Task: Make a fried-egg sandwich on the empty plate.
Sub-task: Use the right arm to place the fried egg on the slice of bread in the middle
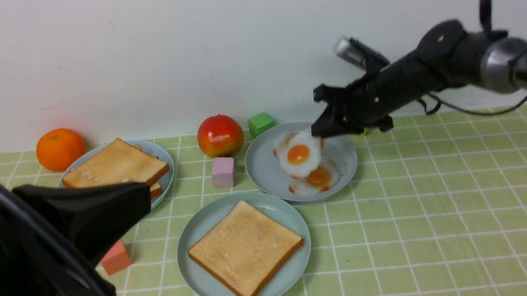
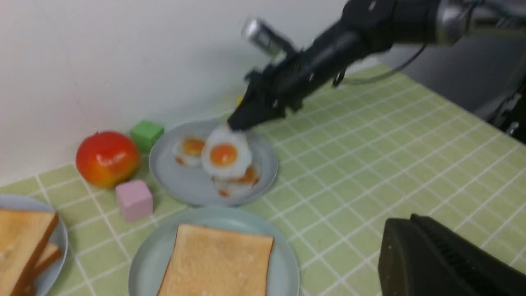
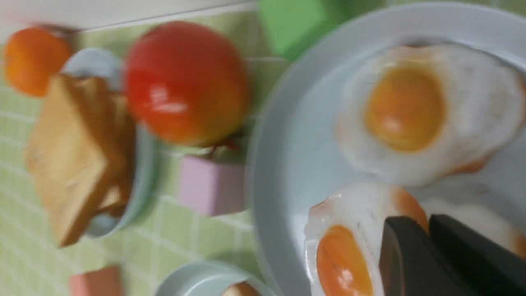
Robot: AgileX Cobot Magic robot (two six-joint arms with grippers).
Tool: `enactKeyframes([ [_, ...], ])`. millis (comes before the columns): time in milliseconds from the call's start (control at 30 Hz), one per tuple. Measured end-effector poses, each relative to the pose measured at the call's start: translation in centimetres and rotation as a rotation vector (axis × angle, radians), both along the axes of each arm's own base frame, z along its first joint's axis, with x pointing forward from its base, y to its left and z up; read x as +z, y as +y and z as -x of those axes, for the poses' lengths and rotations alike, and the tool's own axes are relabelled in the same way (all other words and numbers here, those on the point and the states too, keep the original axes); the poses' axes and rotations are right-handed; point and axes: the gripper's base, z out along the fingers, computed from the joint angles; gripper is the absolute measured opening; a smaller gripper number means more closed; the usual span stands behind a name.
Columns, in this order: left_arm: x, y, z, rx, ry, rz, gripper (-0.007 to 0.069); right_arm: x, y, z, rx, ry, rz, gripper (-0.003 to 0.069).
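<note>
Front view, big to small. Counter (image 1: 445,227) is crowded, so we want a short, low carry. Left tool (image 1: 144,202) sits closed at the near left, with nothing in it that we can see, clear of the path. Right tool (image 1: 318,132) reaches in from the right, jaws nearly together on a pinch. The plate (image 1: 194,229), teal, is nearest us at centre. Grey plate (image 1: 260,167) sits just behind it. One toast slice (image 1: 245,249) lies flat on the teal plate, no egg on it yet.

The fried egg (image 1: 299,155) hangs tilted from the right tool by its upper edge, yolk facing us, just over the grey plate and the spare eggs (image 1: 319,177).

Our read: the step is egg transfer. It's an edge pinch on a floppy-looking piece, so we'd move slowly without swinging. Bring the yolk over the middle of the toast, lower until the hanging edge touches, and lay it flat before letting go. Risk: slipping, or landing off the slice.
</note>
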Motion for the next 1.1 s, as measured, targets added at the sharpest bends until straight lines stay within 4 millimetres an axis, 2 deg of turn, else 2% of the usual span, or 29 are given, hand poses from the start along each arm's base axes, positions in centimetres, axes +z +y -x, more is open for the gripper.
enactKeyframes([
  [133,-1.0,-0.1,-0.2,0.004,0.076,-0.066,0.0001,5.7,0.1,2.4,0.084,-0.072,-0.016,0.0065],
  [167,-1.1,-0.2,-0.3,0.004,0.08,-0.07,0.0001,5.7,0.1,2.5,0.088,-0.069,-0.016,0.0065],
  [200,-1.4,-0.2,-0.4,0.005,0.093,-0.095,0.0002,7.2,0.5,3.8,0.127,-0.077,-0.017,0.0065],
  [267,-1.6,-0.2,-0.5,0.006,0.099,-0.117,0.0003,7.7,1.6,5.9,0.187,-0.058,-0.014,0.0065],
  [367,-1.7,-0.3,-0.6,0.007,0.102,-0.13,0.0003,6.5,3.9,8.8,0.263,-0.001,-0.008,0.0065],
  [400,-1.7,-0.3,-0.6,0.007,0.101,-0.132,0.0003,5.1,4.9,10.1,0.29,0.027,0.0,0.0065],
  [500,-1.7,-0.3,-0.6,0.007,0.1,-0.133,0.0003,3.1,6.3,11.3,0.298,0.052,0.005,0.0065],
  [533,-1.7,-0.3,-0.6,0.007,0.1,-0.133,0.0003,1.8,7.2,11.9,0.277,0.055,0.006,0.0065],
  [667,-1.7,-0.3,-0.6,0.007,0.104,-0.129,0.0003,-0.3,8.5,12.0,0.244,0.065,-0.005,0.0065],
  [733,-1.7,-0.3,-0.6,0.007,0.105,-0.127,0.0004,-1.9,9.4,11.6,0.207,0.078,-0.036,0.0065],
  [767,-1.7,-0.3,-0.6,0.007,0.105,-0.127,0.0004,-2.0,9.5,11.6,0.205,0.08,-0.038,0.0065],
  [800,-1.7,-0.3,-0.6,0.006,0.106,-0.126,0.0005,-3.2,9.9,11.2,0.184,0.086,-0.046,0.0065],
  [867,-1.7,-0.3,-0.6,0.006,0.106,-0.126,0.0004,-4.3,10.0,10.7,0.15,0.086,-0.045,0.0065],
  [1000,-1.7,-0.3,-0.6,0.006,0.106,-0.126,0.0008,-5.5,9.9,10.1,0.096,0.077,-0.023,0.0065],
  [1100,-1.7,-0.3,-0.6,0.006,0.106,-0.126,0.0008,-5.7,9.9,10.0,0.081,0.085,-0.03,0.0074],
])
